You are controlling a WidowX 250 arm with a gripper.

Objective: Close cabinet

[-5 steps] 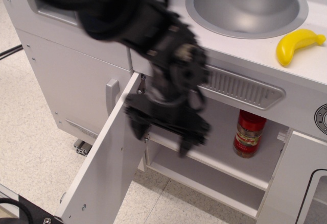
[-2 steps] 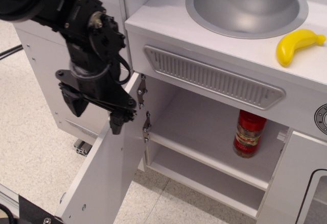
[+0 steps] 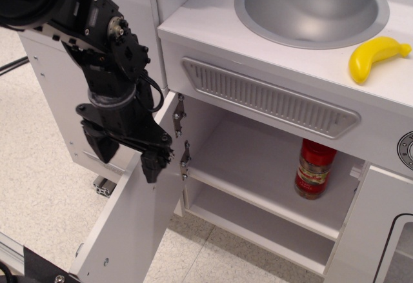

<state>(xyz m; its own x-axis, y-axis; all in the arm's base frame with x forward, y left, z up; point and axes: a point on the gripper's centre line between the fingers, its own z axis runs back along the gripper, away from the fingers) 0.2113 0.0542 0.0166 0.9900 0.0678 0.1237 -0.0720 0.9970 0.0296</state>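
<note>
The cabinet (image 3: pixel 258 199) is a white compartment with one inner shelf under the sink counter. Its flat white door (image 3: pixel 129 231) stands wide open, swung out toward the lower left on two metal hinges (image 3: pixel 181 135). My black gripper (image 3: pixel 127 157) hangs at the door's upper edge, near the hinge side. It is open and empty. One fingertip (image 3: pixel 151 165) overlaps the door's inner face and the other (image 3: pixel 102 146) is on the door's outer side. The neighbouring cabinet's grey handle is hidden behind the gripper. I cannot tell whether the fingers touch the door.
A red spice bottle (image 3: pixel 314 168) stands on the inner shelf at the right. A steel sink (image 3: pixel 312 6) and a yellow banana (image 3: pixel 374 56) are on the counter above. A white door with a black-outlined window (image 3: pixel 381 231) is at the right, and a taller white cabinet front (image 3: pixel 64 96) is behind my arm.
My arm has swung left, from in front of the cabinet opening to the outer side of the open door, then dropped slightly. The door has not moved.
</note>
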